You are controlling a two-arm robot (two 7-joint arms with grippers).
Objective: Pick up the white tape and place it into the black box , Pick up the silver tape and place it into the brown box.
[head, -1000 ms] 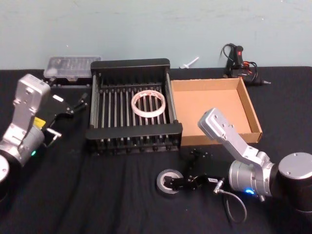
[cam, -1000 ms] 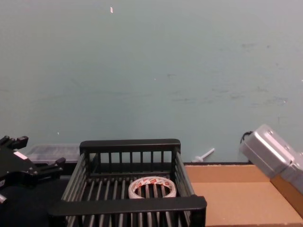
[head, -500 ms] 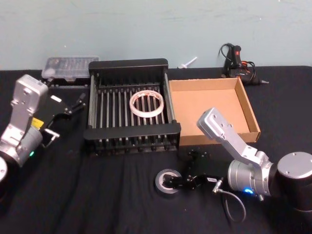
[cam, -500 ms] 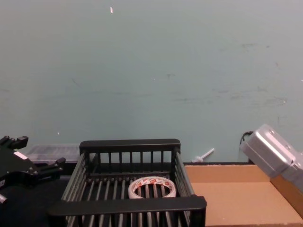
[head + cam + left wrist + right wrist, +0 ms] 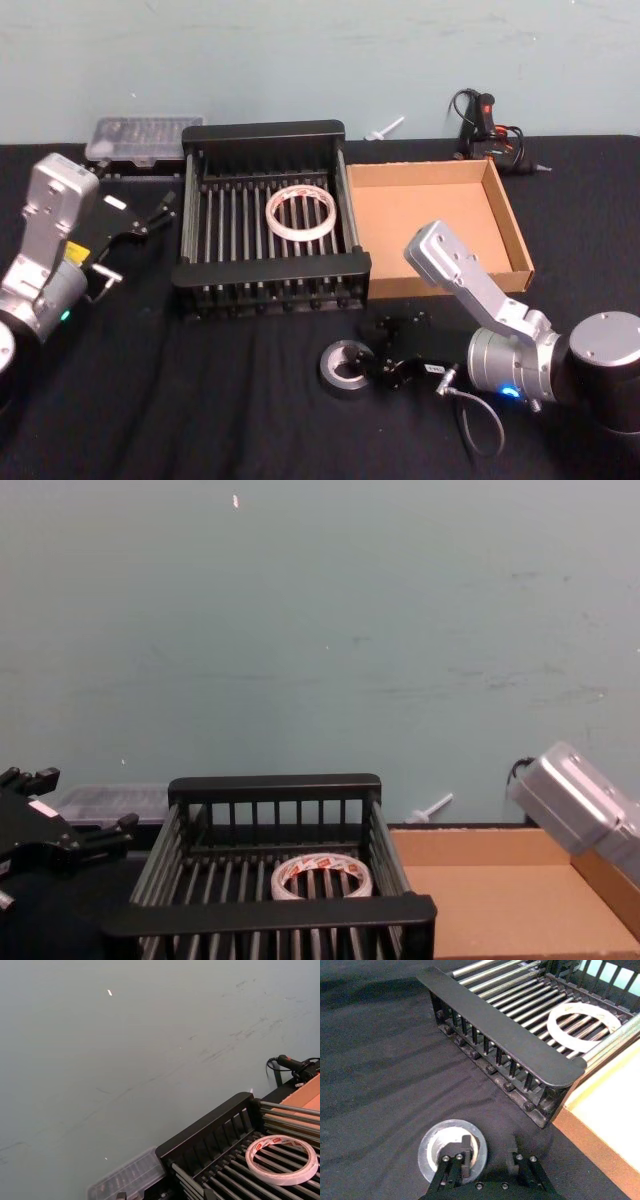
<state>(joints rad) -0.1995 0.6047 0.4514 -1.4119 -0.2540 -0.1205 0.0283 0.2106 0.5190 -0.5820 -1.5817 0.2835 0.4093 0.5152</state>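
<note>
So the white tape [image 5: 301, 212] is lying flat on the bars inside the black box [image 5: 270, 271], a bit toward the 1 o'clock side of its floor; you can see its red-marked core from the chest cam too [image 5: 322, 877]. The brown box [image 5: 505, 206] sits right against the black box at its 3 o'clock side, touching or near enough. The silver tape [image 5: 348, 368] is down on the black cloth [image 5: 180, 400] at about 5 o'clock from the black box, just in front of its near rim. The right gripper [image 5: 378, 362] is low at the roll, coming in from its 3 o'clock side: in the wrist cam one finger [image 5: 456, 1162] is stuck down inside the core of the roll [image 5: 452, 1151] and the other sits outside the wall, so the jaws are straddling one side of the ring. Can't honestly tell if they're pinching it yet or just parted around it. The left gripper [image 5: 150, 215] is parked off at 9 o'clock of the black box, up off the cloth, fingers spread apart and holding nothing. A clear plastic case [image 5: 143, 136] sits behind it at 11 o'clock.
</note>
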